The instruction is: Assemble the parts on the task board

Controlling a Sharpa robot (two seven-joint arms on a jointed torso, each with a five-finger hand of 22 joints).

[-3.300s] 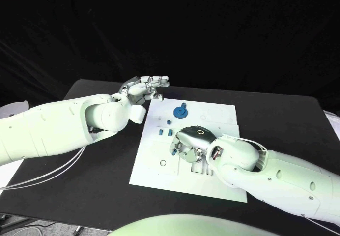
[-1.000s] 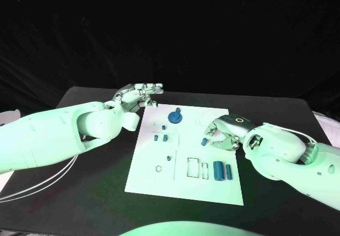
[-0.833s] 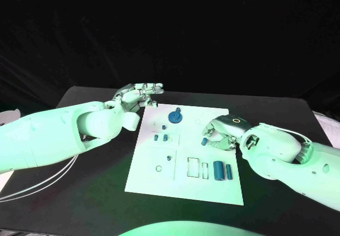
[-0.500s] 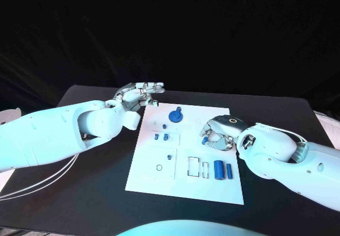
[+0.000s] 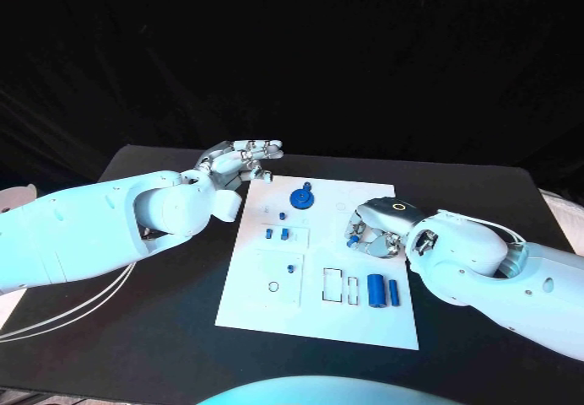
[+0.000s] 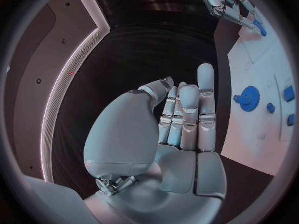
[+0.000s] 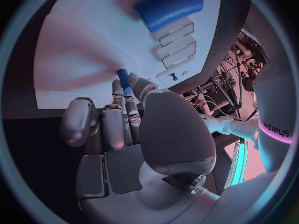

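Observation:
The white task board (image 5: 262, 305) lies mid-table. My right hand (image 5: 375, 226) hovers over its right edge and pinches a small blue peg (image 5: 353, 240) between thumb and finger; the right wrist view shows the peg (image 7: 122, 78) sticking out past the fingertips above the board (image 7: 74, 55). A blue gear (image 5: 300, 199) sits at the board's far end, small blue pieces (image 5: 278, 234) below it, and two blue cylinders (image 5: 383, 291) stand side by side near the right edge. My left hand (image 5: 245, 158) hangs beyond the board's far left corner, fingers nearly straight, holding nothing (image 6: 182, 122).
Two rectangular slots (image 5: 339, 286) and a small ring (image 5: 274, 287) mark the board's near half. Black table (image 5: 146, 321) surrounds the board. Pale cables (image 5: 73, 308) trail off the table's left side under my left arm.
My right hand has moved right to the board's right edge, now pinching the peg. The left hand has stayed put.

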